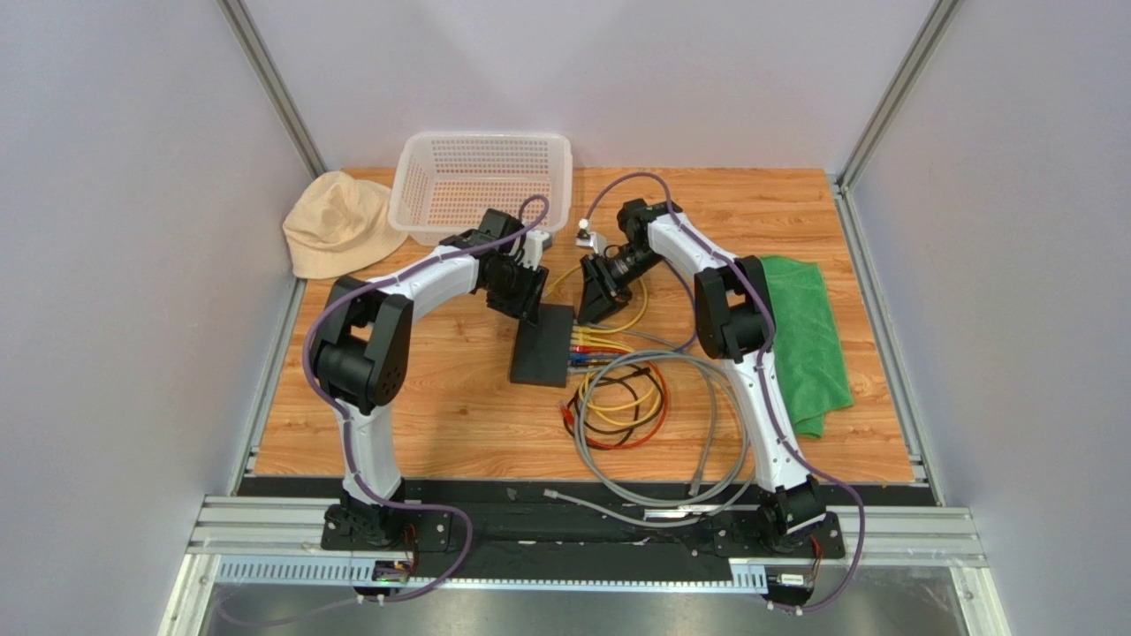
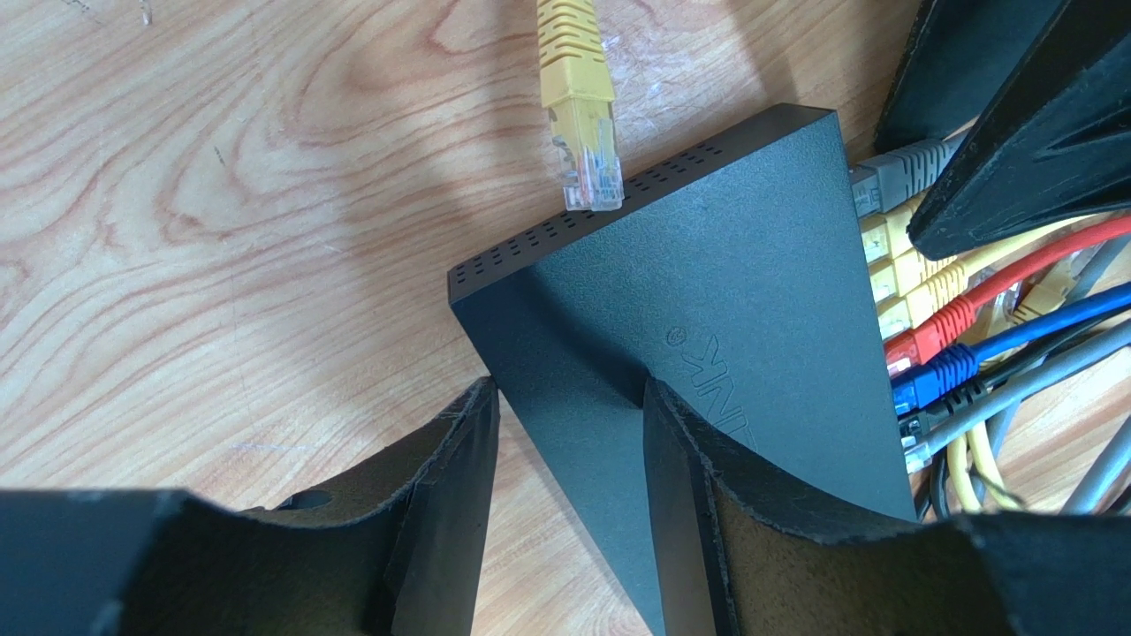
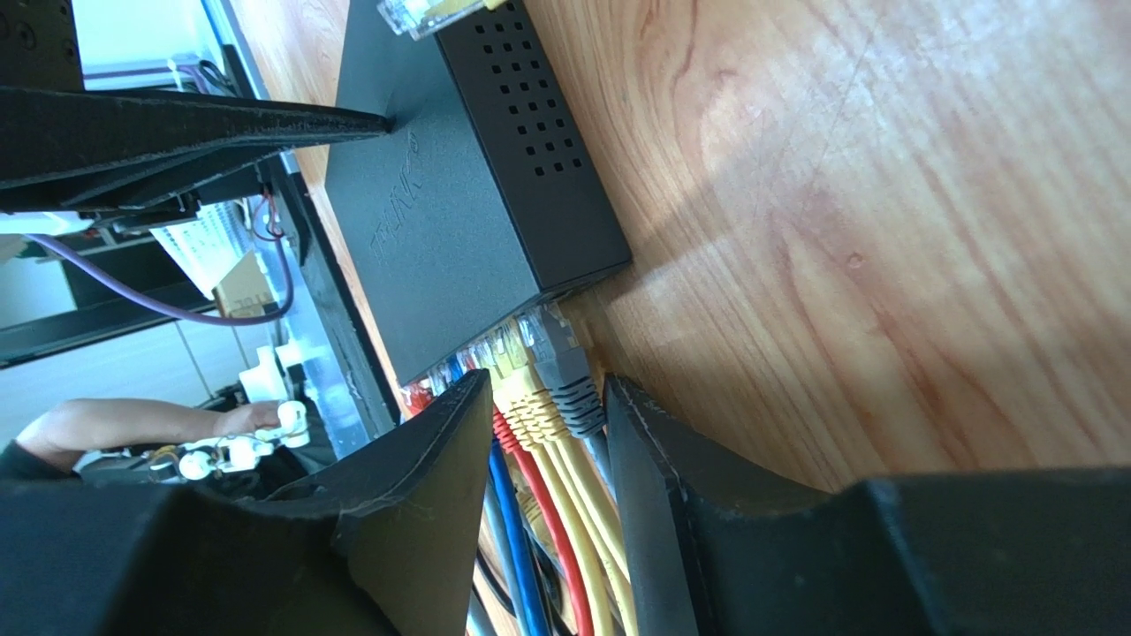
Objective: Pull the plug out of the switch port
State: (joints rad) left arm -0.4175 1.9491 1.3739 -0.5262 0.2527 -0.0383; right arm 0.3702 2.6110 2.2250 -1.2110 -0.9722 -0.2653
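The black switch [image 1: 543,346] lies mid-table, with several plugs in the sockets of its right edge. My left gripper [image 2: 568,398] stands open astride a corner of the switch [image 2: 690,305], one finger [image 2: 690,464] over its top and the other [image 2: 445,464] beside it on the wood. A loose yellow plug [image 2: 584,133] lies against the switch's vented side, in no port. My right gripper [image 3: 551,384] is open around the row of plugs, with the grey plug [image 3: 574,382] and yellow plugs [image 3: 528,398] between its fingers. Red and blue cables [image 3: 511,517] run alongside.
A white mesh basket [image 1: 485,186] and a beige hat [image 1: 339,223] sit at the back left. A green cloth [image 1: 803,338] lies on the right. Coiled yellow, red and grey cables [image 1: 624,398] spread to the front right of the switch.
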